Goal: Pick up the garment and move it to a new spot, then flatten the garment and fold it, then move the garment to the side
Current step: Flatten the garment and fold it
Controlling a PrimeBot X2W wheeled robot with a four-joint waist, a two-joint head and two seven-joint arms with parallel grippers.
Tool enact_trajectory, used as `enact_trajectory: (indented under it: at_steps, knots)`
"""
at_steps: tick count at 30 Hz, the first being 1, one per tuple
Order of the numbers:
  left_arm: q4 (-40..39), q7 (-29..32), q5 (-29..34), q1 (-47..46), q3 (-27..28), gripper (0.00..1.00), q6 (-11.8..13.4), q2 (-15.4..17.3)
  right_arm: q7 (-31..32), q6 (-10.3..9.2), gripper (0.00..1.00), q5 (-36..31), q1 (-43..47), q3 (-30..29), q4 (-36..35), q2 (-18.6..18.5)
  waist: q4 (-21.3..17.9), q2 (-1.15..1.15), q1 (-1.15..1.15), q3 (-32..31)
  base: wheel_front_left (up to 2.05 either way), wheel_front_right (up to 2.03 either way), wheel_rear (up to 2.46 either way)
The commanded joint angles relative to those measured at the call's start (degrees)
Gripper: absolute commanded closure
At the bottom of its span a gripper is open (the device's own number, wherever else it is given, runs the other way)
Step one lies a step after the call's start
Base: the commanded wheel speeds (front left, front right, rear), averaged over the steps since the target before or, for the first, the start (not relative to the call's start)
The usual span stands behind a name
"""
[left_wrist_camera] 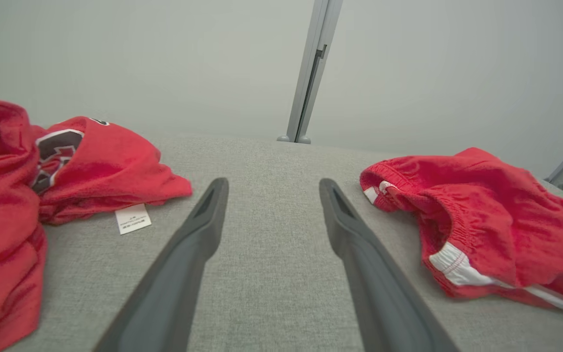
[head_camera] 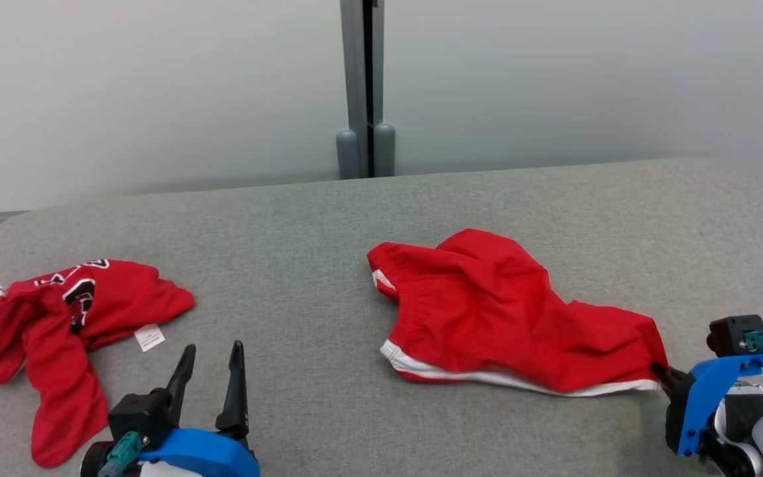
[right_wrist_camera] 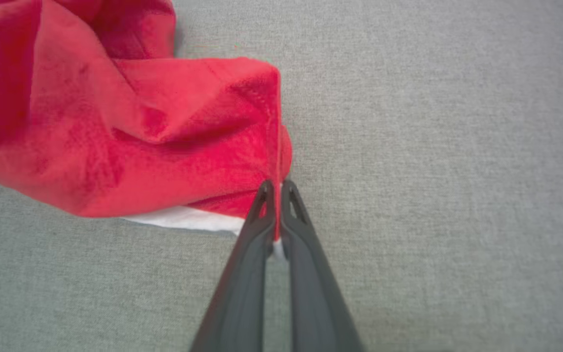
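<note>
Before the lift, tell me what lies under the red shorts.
Grey fabric surface shows around the red shorts, and white trim peeks out along their near edge. Anything beneath the cloth is covered.

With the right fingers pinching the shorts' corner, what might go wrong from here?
The right fingers grip only the very corner of the red shorts, so the cloth may slip out when lifted. Held by one corner, they would likely hang bunched, making flattening harder. The open left fingers offer no support.

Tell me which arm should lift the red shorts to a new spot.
Right. The right gripper is shut on a corner of the red shorts; the left gripper stands open over the grey surface, apart from them.
</note>
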Motion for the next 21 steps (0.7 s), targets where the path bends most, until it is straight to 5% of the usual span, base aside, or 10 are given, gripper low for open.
enact_trajectory:
  at_steps: [1, 2, 3, 4, 12, 21]
  knots:
    - [0.52, 0.18, -0.25, -0.62, 0.08, 0.00, -0.27, 0.30, -0.44, 0.00, 1.00, -0.82, 0.60, -0.68, 0.16, 0.44, -0.56, -0.01, 0.00, -0.09, 0.00, 0.00, 0.00]
    - [0.79, 0.33, -0.31, -0.83, -0.01, 0.00, -0.33, 0.40, -0.84, 0.00, 0.88, -1.41, 0.79, -1.35, 0.49, 0.60, -0.80, -0.01, 0.00, -0.04, 0.00, 0.00, 0.00]
    - [1.06, 0.43, -0.42, -0.99, -0.07, 0.00, -0.40, 0.46, -1.84, 0.00, 0.50, -2.08, 0.66, -2.22, 0.69, 0.67, -1.07, -0.01, 0.00, -0.02, 0.00, 0.00, 0.00]
    - [1.28, 0.53, -0.57, -1.05, -0.19, 0.00, -0.53, 0.47, -2.90, 0.00, 0.00, -2.77, 0.58, -3.12, 0.91, 1.00, -1.29, -0.01, 0.00, -0.07, 0.00, 0.00, 0.00]
    - [2.00, 2.03, -1.18, -1.27, -1.93, 0.00, -2.09, 0.50, -14.85, 0.00, 0.00, -7.14, 3.14, -11.93, -5.00, 6.07, -2.65, -0.01, 0.00, -0.61, 0.00, 0.00, 0.00]
    - [3.03, 16.13, -5.65, -6.59, -13.11, 0.00, -5.92, 0.16, -18.39, 0.00, 0.00, -11.10, 6.97, -18.08, -11.92, 10.69, -4.95, -0.01, 0.00, 1.45, 0.00, 0.00, 0.00]
